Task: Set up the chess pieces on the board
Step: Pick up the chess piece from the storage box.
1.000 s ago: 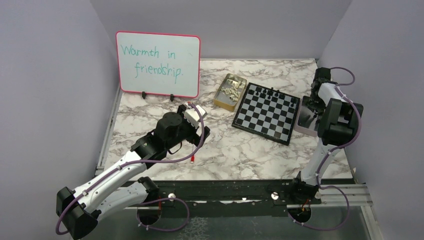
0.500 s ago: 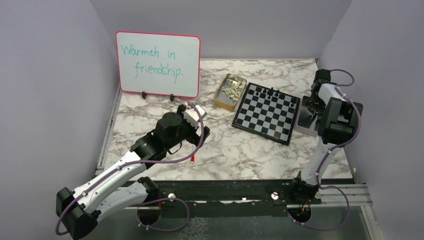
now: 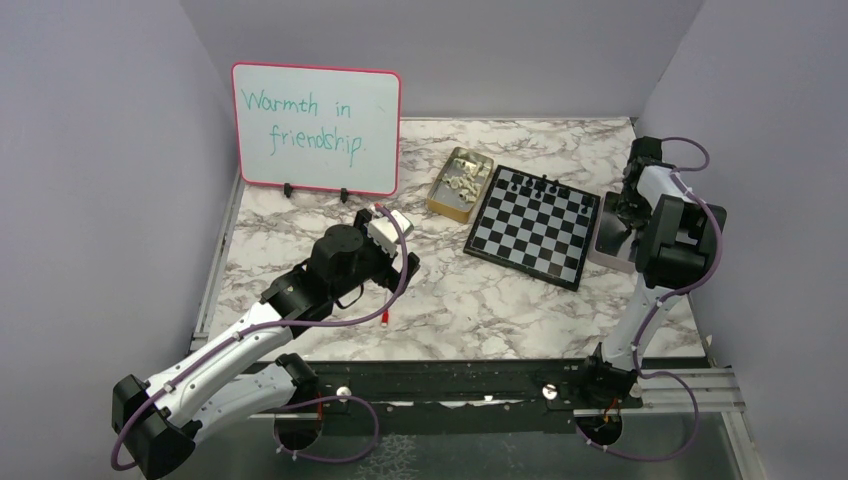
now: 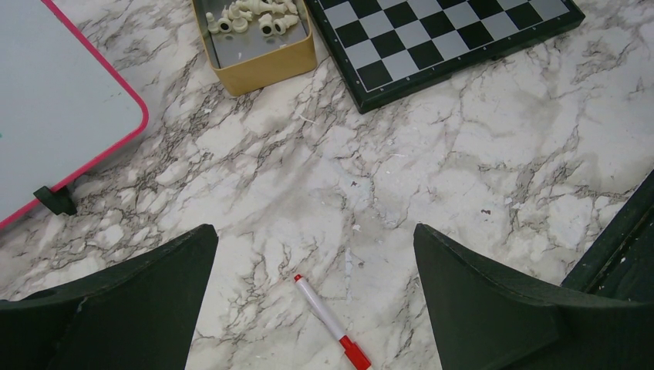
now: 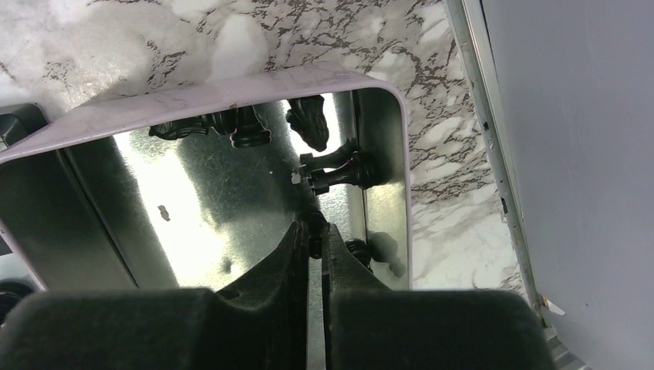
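Observation:
The board lies right of centre, with a few black pieces on its far edge; its near corner shows in the left wrist view. Cream pieces lie in a yellow tin. My right gripper reaches down into a pale-rimmed metal tin right of the board and is shut on a small black piece. Other black pieces lie along the tin's wall. My left gripper is open and empty, above bare marble left of the board.
A red-capped white marker lies on the marble under my left gripper. The pink-framed whiteboard stands at the back left. The table's metal edge rail runs just right of the metal tin, by the wall.

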You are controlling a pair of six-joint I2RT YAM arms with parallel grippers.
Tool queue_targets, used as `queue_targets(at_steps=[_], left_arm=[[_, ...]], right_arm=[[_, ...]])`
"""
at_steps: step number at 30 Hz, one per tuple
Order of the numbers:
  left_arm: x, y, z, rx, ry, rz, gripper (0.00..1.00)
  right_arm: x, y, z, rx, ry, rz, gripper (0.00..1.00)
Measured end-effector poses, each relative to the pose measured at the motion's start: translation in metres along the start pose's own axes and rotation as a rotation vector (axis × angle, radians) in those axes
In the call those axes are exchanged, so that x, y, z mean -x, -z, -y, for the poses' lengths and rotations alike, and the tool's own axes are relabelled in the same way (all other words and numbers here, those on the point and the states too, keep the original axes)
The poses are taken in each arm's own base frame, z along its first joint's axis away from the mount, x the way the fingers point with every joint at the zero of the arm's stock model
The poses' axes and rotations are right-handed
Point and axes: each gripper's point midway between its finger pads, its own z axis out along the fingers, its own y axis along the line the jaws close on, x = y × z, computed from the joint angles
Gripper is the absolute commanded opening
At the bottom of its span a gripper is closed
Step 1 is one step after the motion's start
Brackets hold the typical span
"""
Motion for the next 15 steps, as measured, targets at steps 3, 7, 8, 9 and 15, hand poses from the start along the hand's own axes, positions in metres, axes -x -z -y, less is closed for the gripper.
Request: queue_targets(at_steps=[3,7,8,9,15], left_arm=[[0.000,0.000,0.000,0.000,0.000,0.000,0.99],[0.000,0.000,0.000,0.000,0.000,0.000,0.99],[0.000,0.000,0.000,0.000,0.000,0.000,0.99],[0.000,0.000,0.000,0.000,0.000,0.000,0.99],[0.001,0.001,0.000,0.000,0.000,0.003,0.99]], right_arm=[[0.000,0.000,0.000,0.000,0.000,-0.001,0.08],[-0.001,0.001,0.001,-0.001,0.002,-0.008,0.07],[-0.002,0.002,0.001,-0.001,0.002,-0.012,0.07],[-0.003,0.003,0.001,-0.001,0.001,-0.014,0.06],[0.002,0.022,0.007,0.005,-0.012,-0.003,0.05]])
